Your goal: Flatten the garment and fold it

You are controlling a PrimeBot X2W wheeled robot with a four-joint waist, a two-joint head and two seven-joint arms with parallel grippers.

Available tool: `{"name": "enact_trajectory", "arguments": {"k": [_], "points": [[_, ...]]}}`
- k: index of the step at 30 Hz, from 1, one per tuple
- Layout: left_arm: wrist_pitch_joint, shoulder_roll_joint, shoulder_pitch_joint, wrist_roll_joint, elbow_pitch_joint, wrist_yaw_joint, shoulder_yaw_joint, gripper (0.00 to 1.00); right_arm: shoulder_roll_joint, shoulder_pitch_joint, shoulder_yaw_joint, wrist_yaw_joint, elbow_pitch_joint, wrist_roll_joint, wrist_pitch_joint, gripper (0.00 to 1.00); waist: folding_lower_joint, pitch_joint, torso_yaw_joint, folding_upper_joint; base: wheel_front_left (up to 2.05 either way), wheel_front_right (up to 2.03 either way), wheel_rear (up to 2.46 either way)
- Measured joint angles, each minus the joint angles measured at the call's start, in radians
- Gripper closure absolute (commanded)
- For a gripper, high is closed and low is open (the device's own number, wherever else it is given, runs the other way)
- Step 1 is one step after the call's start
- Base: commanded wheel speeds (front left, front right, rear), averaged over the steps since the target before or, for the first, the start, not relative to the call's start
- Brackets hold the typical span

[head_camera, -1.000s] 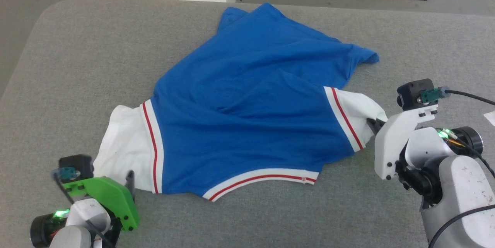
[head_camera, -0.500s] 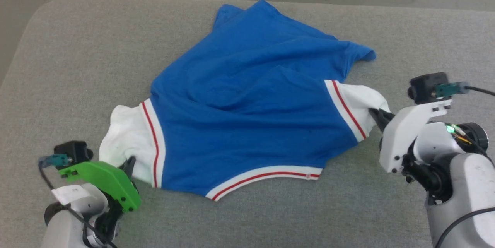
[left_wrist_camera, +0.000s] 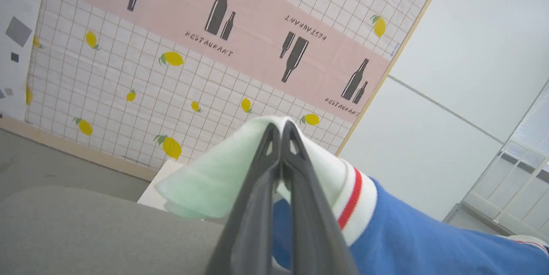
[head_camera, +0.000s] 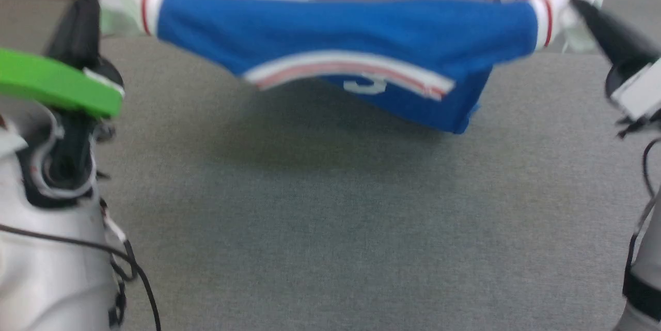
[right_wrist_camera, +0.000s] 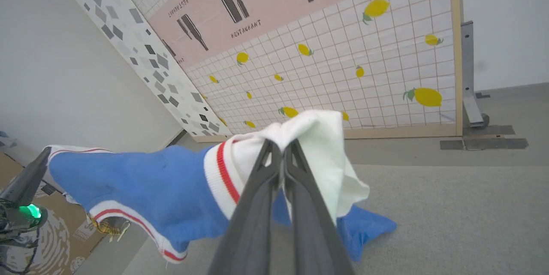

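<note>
Blue shirt (head_camera: 361, 31): in the air above the table, pulled taut left to right between the two grippers. Its body sags in the middle. I cannot tell whether the lowest corner touches the table.
Left gripper (left_wrist_camera: 281, 128): fingers pressed together on the left white sleeve (left_wrist_camera: 201, 185).
Right gripper (right_wrist_camera: 281, 145): fingers pinched on the right white sleeve (right_wrist_camera: 330, 146).
Risk, slip: each hold is a thin pinch near a sleeve end. A harder sideways pull or a quick swing could drag a sleeve free, dropping that side in a heap.
Risk, bad landing: the body hangs bunched and doubled under the collar band (head_camera: 346, 70). Laid down like this, it would likely crease or fold under itself.
Risk, stretch: too much tension could pull the knit out of shape at the sleeve seams.
Shirt material: soft, limp jersey knit. The ribbed trim is white with a red stripe, and a white number (head_camera: 364, 84) shows on the hanging part.
Table (head_camera: 330, 227): flat, with a grey felt-like covering and a matte, slightly rough look. It should grip cloth rather than let it slide.
Backdrop (right_wrist_camera: 343, 52): stiff flat panel at the far side, printed with a grid, lemons and bottles, and edged in pale wood.
</note>
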Motion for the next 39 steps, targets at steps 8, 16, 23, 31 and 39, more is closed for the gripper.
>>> {"name": "enact_trajectory", "arguments": {"k": [8,16,23,31,39], "points": [[0.017,0.049,-0.217,0.047,-0.003,0.023,-0.030,1.00,0.002,-0.233,-0.075,0.000,-0.013,0.015,0.149,1.00,0.0000,-0.052,-0.026,0.0000,0.00,0.00,0.00],[0.084,0.105,-0.362,0.105,0.138,0.036,-0.082,1.00,0.002,-0.442,-0.148,0.000,0.147,-0.099,0.265,1.00,0.0000,-0.016,-0.047,0.0001,0.00,0.00,0.00],[0.122,0.164,-0.633,0.183,0.348,0.054,-0.141,1.00,0.004,-0.734,-0.137,0.000,0.332,-0.266,0.199,1.00,0.0000,0.134,-0.064,0.0000,0.00,0.00,0.00],[0.028,0.195,-0.897,0.253,0.465,0.078,-0.164,1.00,0.005,-1.032,-0.114,0.000,0.509,-0.322,-0.075,1.00,0.0001,0.306,-0.082,0.0001,0.00,0.00,0.00],[-0.092,0.195,-0.988,0.273,0.543,0.038,-0.179,1.00,0.005,-1.132,-0.132,0.000,0.638,-0.335,-0.198,1.00,0.0002,0.455,-0.096,0.0000,0.00,0.00,0.00]]}}
